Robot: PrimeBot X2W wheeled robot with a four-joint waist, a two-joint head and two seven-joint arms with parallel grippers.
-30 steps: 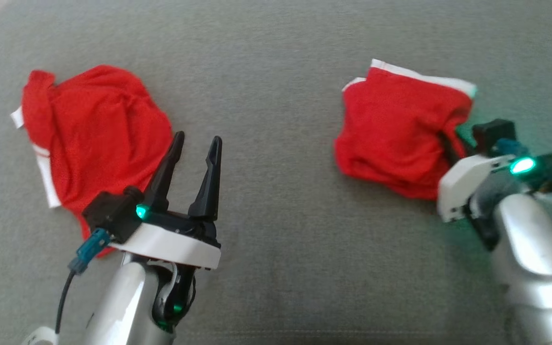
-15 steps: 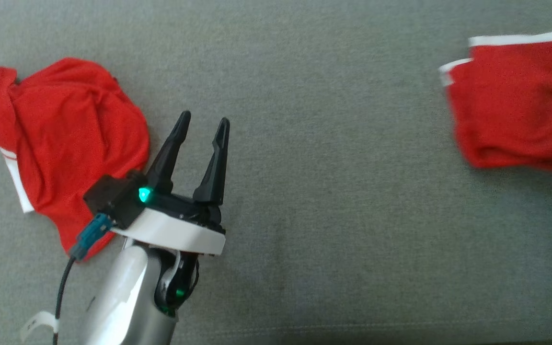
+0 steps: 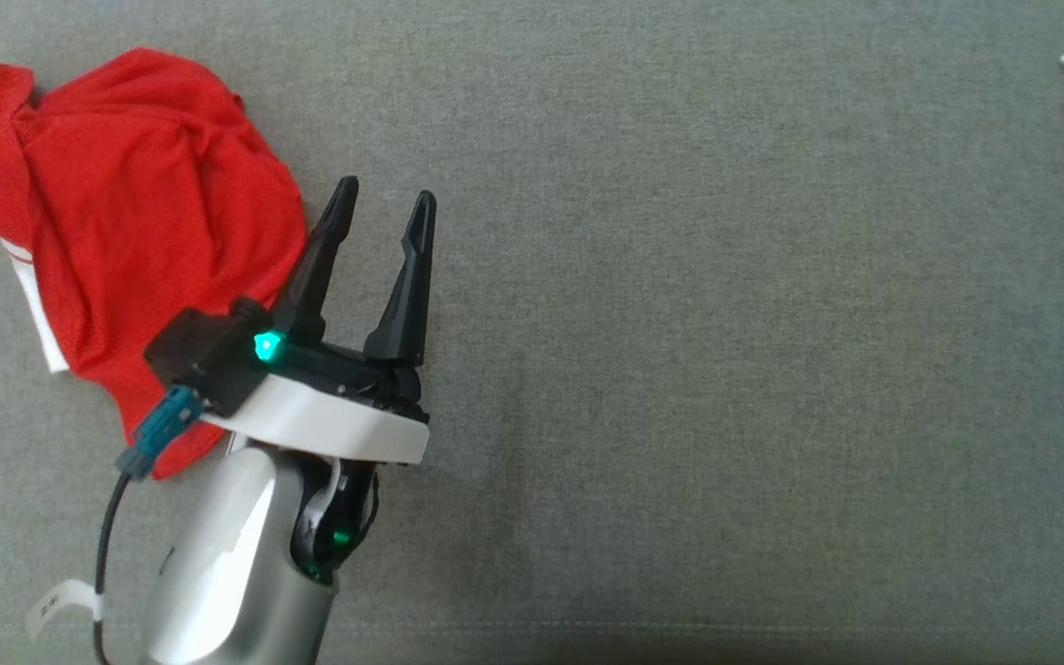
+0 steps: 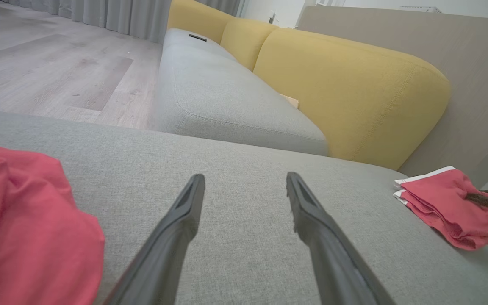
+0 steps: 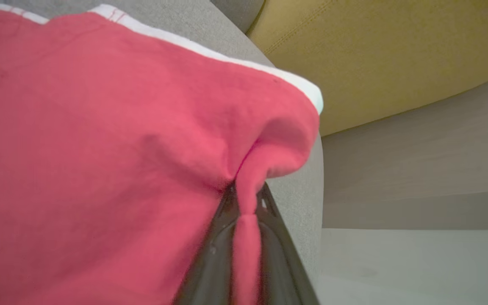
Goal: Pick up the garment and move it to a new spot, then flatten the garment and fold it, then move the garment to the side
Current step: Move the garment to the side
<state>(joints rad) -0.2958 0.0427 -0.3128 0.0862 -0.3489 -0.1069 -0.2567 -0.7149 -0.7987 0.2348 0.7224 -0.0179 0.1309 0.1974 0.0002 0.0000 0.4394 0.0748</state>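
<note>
right gripper [image 5: 246, 199] pinches the garment [image 5: 100, 148] at its 5 o'clock edge. soft, limp; grip stacked folds. left gripper [image 3: 384, 196] gapes empty.

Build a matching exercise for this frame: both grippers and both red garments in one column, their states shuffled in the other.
Things:
1. left gripper
2. right gripper
3. crumpled red garment
4. folded red garment

States:
A. pinched at one edge
B. open, holding nothing
C. lying loose, ungripped
D. shut on cloth

Pairs: 1-B, 2-D, 3-C, 4-A
</note>
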